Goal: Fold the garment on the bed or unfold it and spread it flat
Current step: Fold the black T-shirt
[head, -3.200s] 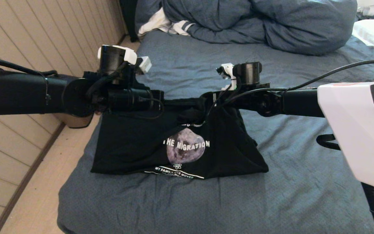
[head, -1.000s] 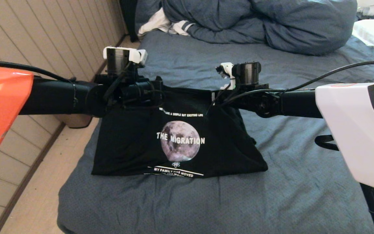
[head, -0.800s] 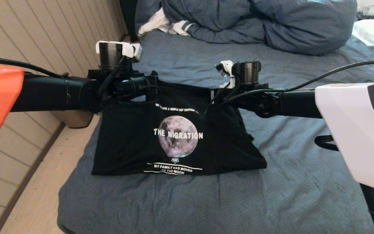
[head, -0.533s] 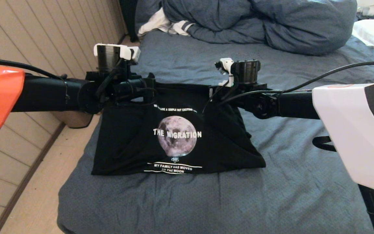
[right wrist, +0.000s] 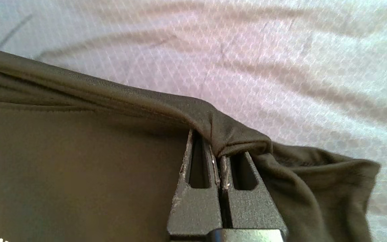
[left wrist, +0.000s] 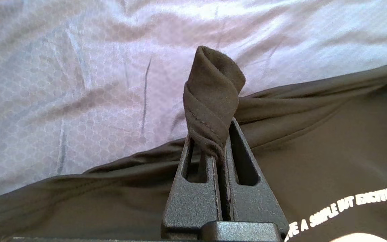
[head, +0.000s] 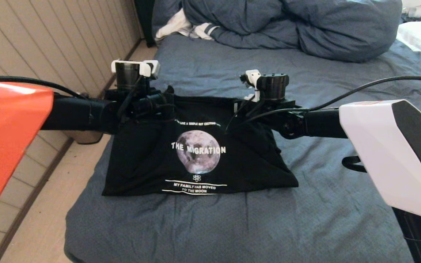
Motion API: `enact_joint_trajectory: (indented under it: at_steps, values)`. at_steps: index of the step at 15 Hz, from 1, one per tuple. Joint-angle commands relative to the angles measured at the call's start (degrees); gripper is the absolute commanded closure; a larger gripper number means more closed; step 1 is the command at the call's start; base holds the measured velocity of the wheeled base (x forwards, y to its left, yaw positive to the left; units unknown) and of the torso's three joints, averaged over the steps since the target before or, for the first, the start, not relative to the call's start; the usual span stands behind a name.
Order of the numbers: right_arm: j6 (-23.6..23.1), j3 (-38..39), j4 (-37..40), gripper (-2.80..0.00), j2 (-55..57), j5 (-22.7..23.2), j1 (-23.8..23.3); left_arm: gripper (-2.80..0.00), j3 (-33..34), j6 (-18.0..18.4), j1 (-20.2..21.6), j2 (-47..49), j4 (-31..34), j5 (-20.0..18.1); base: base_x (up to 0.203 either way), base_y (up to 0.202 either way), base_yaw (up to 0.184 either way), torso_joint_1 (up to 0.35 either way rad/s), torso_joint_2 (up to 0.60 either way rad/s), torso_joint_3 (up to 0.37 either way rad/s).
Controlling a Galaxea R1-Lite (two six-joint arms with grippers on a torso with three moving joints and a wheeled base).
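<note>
Since the earliest head view, the black T-shirt point(head: 196, 153) had been pulled taut between the arms, so the crumpled moon graphic and "THE MIGRATION" lettering now read flat and clear. Landmark throughout: that moon print. Up and left of it, the left hand point(left wrist: 218, 153) was clenched on a rolled twist of the shirt's top edge; up and right of it, the right hand point(right wrist: 219, 156) was pinched shut on a bunched fold of the same edge. Below the print, the shirt's lower edge rested on the bed point(head: 232, 226), the cloth sloping up to the hands. Its long axis ran side to side between the hands, both about equally near, so spreading it flat likely depended on carrying that held edge away from the resting one. Only the wrist views showed the grips; only the head view showed the shirt's whole spread.
</note>
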Motion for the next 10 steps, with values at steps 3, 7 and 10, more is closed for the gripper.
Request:
enact_joint_trajectory:
  at_steps: [3,7,10]
  values:
    - [-0.06,-0.04,-0.22,-2.8,0.85,-0.44,0.03,-2.8,-0.21,-0.03,0.3,1.94,-0.22,1.43,0.0,0.0,0.0,0.0,0.0,0.0]
    - [-0.32,-0.04,-1.33,-2.8,0.6,-0.42,0.03,-2.8,0.57,0.04,0.21,1.02,-0.22,1.92,0.0,0.0,0.0,0.0,0.0,0.0]
    - [-0.24,-0.04,-1.26,-2.8,-0.26,-0.44,-0.23,-2.8,0.74,1.8,0.04,0.69,-0.13,2.06,0.0,0.0,0.0,0.0,0.0,0.0]
